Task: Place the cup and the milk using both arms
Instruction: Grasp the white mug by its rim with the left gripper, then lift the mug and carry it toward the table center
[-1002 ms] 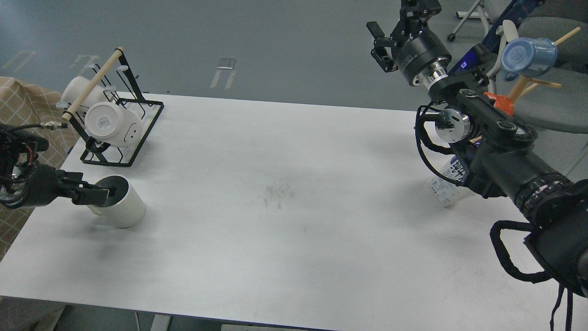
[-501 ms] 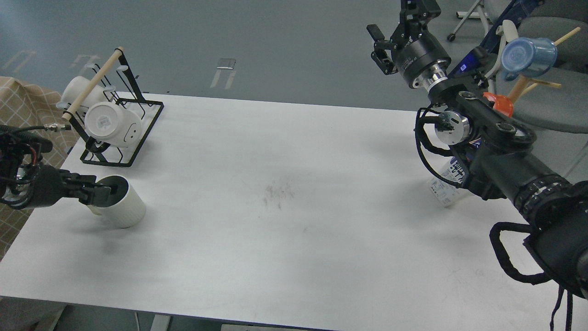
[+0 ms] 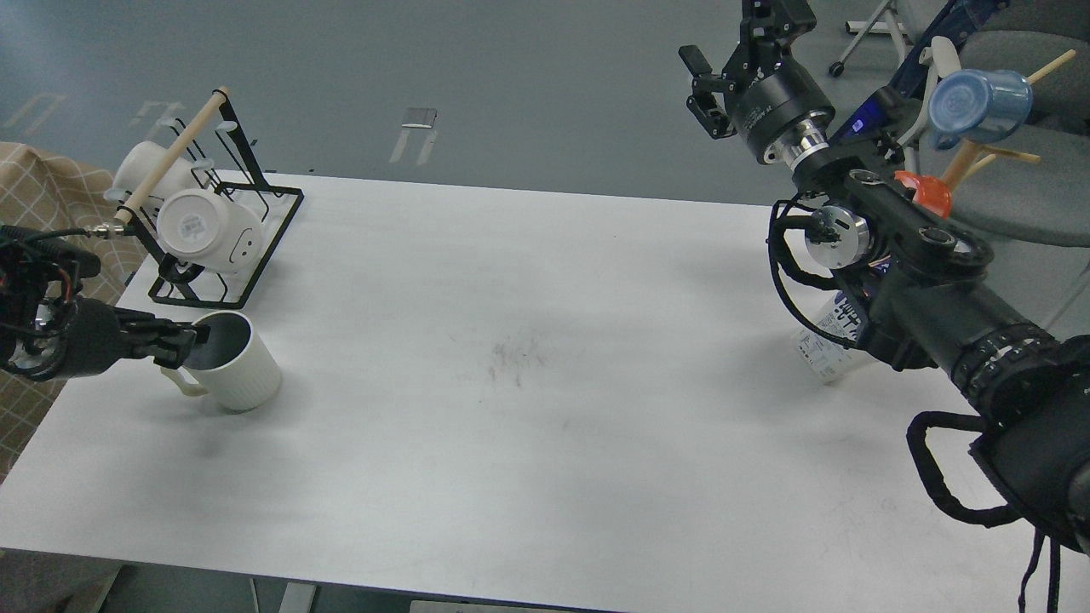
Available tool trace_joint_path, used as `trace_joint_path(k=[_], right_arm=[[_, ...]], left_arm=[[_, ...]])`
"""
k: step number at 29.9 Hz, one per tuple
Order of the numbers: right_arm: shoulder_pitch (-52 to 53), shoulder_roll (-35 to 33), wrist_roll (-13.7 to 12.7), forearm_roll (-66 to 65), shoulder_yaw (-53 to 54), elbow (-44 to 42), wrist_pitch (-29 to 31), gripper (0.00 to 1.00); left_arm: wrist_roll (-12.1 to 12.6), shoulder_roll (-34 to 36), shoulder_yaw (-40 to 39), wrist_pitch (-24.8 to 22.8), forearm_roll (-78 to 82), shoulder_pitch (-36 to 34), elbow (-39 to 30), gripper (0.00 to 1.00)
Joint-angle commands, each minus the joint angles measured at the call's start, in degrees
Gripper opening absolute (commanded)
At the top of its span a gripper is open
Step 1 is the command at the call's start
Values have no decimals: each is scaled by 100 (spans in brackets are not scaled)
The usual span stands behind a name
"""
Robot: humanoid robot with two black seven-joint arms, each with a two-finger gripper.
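left gripper [image 3: 183, 339] clamped on cup [image 3: 230, 362] rim, cup upright; right gripper [image 3: 724, 81] spread empty, far above milk [image 3: 830, 336] below arm.

The wide middle of the surface [image 3: 528, 409] lies bare, open to a pincer from either side. At its left end the black rack [image 3: 226, 247] and cup [image 3: 234, 362] crowd together. At right, the right arm's elbow [image 3: 894, 247] covers the milk carton [image 3: 830, 336].

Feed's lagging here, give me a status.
Left gripper shut on white cup rim, cup on table. Right gripper raised, open, empty. Milk carton half hidden behind right arm.
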Motion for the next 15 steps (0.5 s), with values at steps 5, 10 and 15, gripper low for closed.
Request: trace_joint_path(k=[5,10,15], right_arm=[[0,-17,0,0,0,2,-9,100],[35,-35,0,0,8,-7,0,100],[149,-87,0,0,17,-7,-26,100]], left_arm=[[0,254,-8,25,15,-118,-655,0],[0,545,-52,-28,-2,-337,-1499,0],[0,440,-69,-273,-20,-785,-2036,0]])
